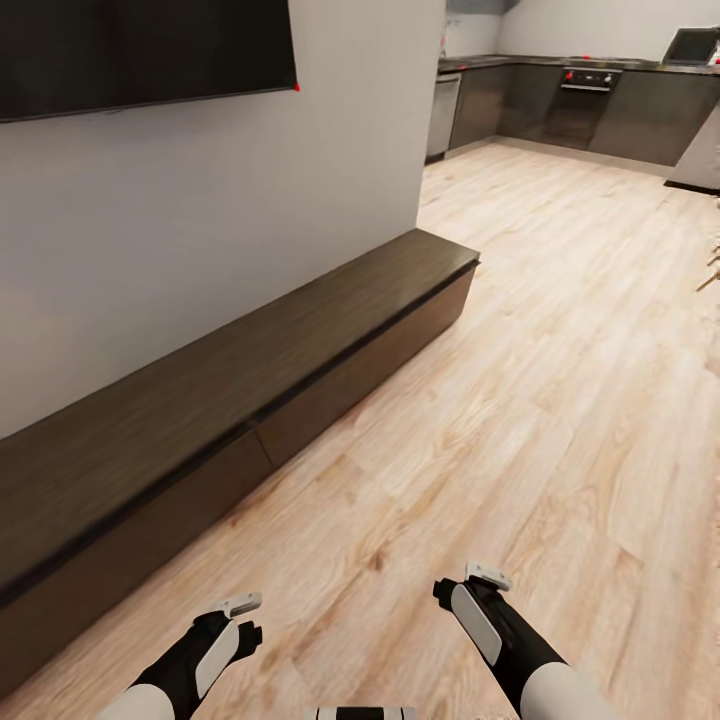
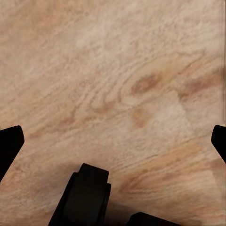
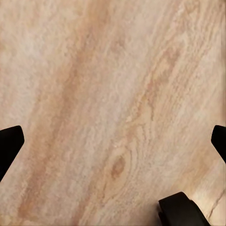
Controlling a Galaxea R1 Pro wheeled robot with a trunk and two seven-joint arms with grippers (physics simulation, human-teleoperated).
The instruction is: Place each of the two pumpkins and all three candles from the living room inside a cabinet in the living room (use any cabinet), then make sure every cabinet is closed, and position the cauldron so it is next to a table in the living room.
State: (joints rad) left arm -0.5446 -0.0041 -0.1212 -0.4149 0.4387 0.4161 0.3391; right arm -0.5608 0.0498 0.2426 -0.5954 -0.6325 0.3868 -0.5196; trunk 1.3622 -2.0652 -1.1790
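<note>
Left side first: the long, low, dark brown wooden cabinet [image 1: 250,370] runs along the pale grey wall under the black wall-mounted TV [image 1: 140,50], its long axis stretching from beside the left arm away toward the far kitchen. Its drawer fronts look flush, so I'd judge every one is shut.

The left gripper [image 1: 240,605] hangs low over the light wood plank floor [image 1: 560,330]. In the left wrist view the dark fingertips [image 2: 9,143] sit at opposite edges with bare planks between them: jaws spread wide, holding nothing. The cabinet lies to the outer side of these jaws and ahead of them, so the left arm is clearly the nearer one.

Moving right, the right gripper [image 1: 487,575] also hovers over the floor, farther from the cabinet, with the left arm between. Its fingertips [image 3: 10,141] stand just as far apart in the right wrist view: jaws open and empty.

Beyond, the dark kitchen units [image 1: 570,100] line the far wall. No pumpkins, candles or cauldron here; my read is the robot is in transit and must find them first.
</note>
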